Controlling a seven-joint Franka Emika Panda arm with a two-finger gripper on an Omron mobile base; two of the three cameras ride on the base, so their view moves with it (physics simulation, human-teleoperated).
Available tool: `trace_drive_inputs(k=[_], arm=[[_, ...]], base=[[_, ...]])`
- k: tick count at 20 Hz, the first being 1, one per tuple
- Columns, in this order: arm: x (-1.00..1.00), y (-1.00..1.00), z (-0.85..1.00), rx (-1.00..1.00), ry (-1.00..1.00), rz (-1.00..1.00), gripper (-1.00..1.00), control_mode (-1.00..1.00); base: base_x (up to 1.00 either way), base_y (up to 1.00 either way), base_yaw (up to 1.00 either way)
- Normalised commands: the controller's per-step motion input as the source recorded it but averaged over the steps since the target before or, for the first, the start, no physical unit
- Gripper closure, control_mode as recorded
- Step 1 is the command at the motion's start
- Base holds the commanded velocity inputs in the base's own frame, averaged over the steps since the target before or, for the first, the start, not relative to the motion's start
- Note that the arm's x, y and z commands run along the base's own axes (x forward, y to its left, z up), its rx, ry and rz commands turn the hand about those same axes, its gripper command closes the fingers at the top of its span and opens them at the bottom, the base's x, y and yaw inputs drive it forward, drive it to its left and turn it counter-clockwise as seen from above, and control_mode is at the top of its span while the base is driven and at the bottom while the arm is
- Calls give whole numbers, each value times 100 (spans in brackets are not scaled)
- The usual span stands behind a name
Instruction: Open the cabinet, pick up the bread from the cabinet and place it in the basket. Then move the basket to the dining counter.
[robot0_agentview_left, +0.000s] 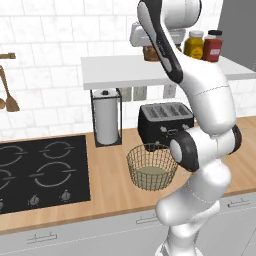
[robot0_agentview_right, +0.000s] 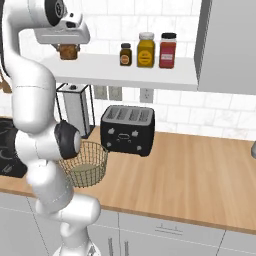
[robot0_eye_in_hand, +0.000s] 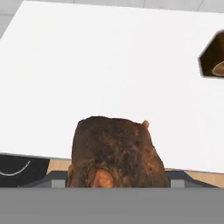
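Bread (robot0_eye_in_hand: 117, 153) pinched in my pincer (robot0_agentview_right: 68, 51), jaws wide around it, held just above shelf (robot0_agentview_left: 125, 70) edge. Basket (robot0_agentview_left: 151, 166) on table (robot0_agentview_left: 120, 190) below, 6 o'clock. Risk: wide, shallow pinch slips in descent; bread misses basket.

on the white shelf (robot0_agentview_right: 130, 72), three jars (robot0_agentview_right: 146, 50) crowd the end at 3 o'clock; the bread (robot0_agentview_right: 68, 51) sits at 9 o'clock with bare shelf between them. below, the basket (robot0_agentview_left: 151, 166) stands open-topped on the wood counter (robot0_agentview_right: 190, 170), hemmed by the toaster (robot0_agentview_left: 165, 123) at 12 o'clock, the paper towel holder (robot0_agentview_left: 106, 116) at 11 o'clock and the arm's elbow at 3 o'clock.
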Motion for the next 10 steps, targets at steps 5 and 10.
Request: trace_drive_inputs(k=[5, 10], arm=[[-100, -14, -94, 2, -23, -3, 100, -100], [-100, 0, -99, 9, -4, 0, 100, -100]], base=[[0, 0, 0], [0, 0, 0]])
